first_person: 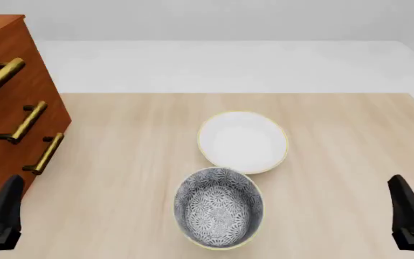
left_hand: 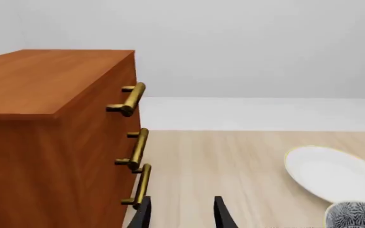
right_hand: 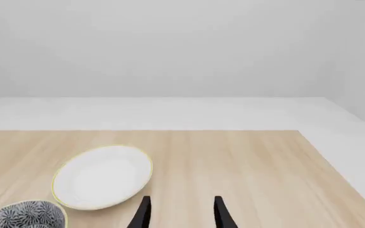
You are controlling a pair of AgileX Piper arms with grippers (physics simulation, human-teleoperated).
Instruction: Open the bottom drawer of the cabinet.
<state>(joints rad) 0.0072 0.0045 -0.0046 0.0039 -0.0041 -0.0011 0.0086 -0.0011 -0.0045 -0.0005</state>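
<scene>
Pale wooden table [first_person: 121, 162], cabinet [first_person: 6, 108] at left, bottom drawer [first_person: 30, 178] shut, both fingers wide apart.

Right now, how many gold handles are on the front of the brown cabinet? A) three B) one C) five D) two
A: the front view shows three brass bar handles, one per drawer, down the face of the cabinet, the lowest on the bottom drawer.

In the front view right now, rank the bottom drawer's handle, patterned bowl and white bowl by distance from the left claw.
1. Bottom drawer's handle, just ahead of the left claw, at the cabinet.
2. Patterned bowl, to its right, mid-table.
3. White bowl, behind the patterned bowl.
</scene>
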